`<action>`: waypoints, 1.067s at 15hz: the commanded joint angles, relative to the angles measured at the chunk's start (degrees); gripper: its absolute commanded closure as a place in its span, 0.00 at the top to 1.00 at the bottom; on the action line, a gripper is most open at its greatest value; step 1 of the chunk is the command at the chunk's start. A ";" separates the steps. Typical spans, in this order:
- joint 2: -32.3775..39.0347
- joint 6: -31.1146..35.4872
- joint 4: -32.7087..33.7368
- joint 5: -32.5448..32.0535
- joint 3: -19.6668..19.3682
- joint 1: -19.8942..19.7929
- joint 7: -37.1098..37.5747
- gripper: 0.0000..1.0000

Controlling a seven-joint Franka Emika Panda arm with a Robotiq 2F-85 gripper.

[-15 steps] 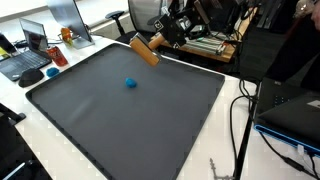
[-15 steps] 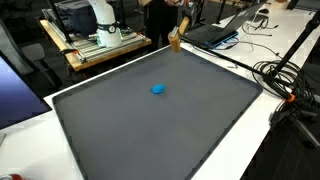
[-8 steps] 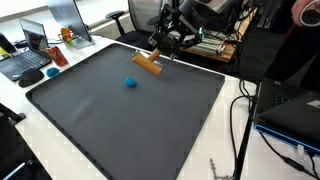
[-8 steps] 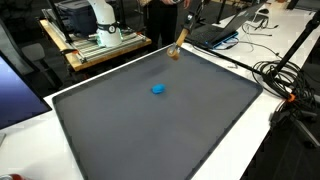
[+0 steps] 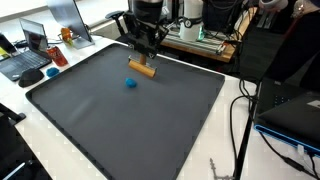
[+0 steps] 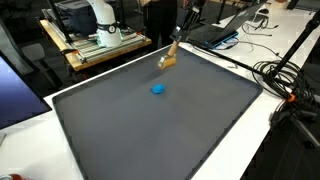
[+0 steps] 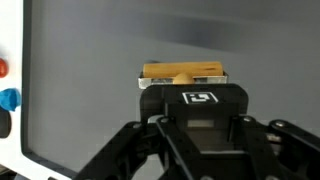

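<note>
1. The wooden roller [image 5: 142,69] is a round cylinder of pale tan wood in a metal frame, with a wooden handle. It is held over the far part of the mat, near the mat's far edge.
2. Long axis: in an exterior view the wooden roller lies close to level, and its length runs from upper left to lower right of that picture. In the wrist view [image 7: 183,72] its length runs straight across the picture, crosswise to the gripper.
3. In an exterior view [image 6: 169,60] the wooden roller appears slanted, with its upper end towards the arm. Its underside is well clear of the mat.
4. The gripper [image 5: 143,61] comes down from above and is closed about halfway on the wooden roller, with the black fingers clamped on its handle. The wrist view [image 7: 184,84] shows the roller's two ends staying within the width of the black housing.
5. The mat [image 5: 150,125] is a large dark grey sheet, matte and smooth, with rounded corners. It lies on a white table [image 5: 232,140].
6. The blue object [image 5: 131,83] is small, rounded and bright blue. It rests on the mat just beside the wooden roller, on the nearer side and apart from it. It also shows in an exterior view [image 6: 157,89].
</note>
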 commanded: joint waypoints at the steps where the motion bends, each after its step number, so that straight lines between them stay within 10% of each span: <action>1: -2.66 4.12 -1.72 8.58 -3.10 -3.74 -2.74 0.22; 10: -4.20 12.76 -3.20 15.14 -10.15 -8.92 1.82 0.22; 11: -2.25 10.93 -0.99 12.73 -10.06 -8.04 0.60 0.47; 16: -2.33 11.63 -1.54 13.71 -10.58 -8.51 1.28 0.47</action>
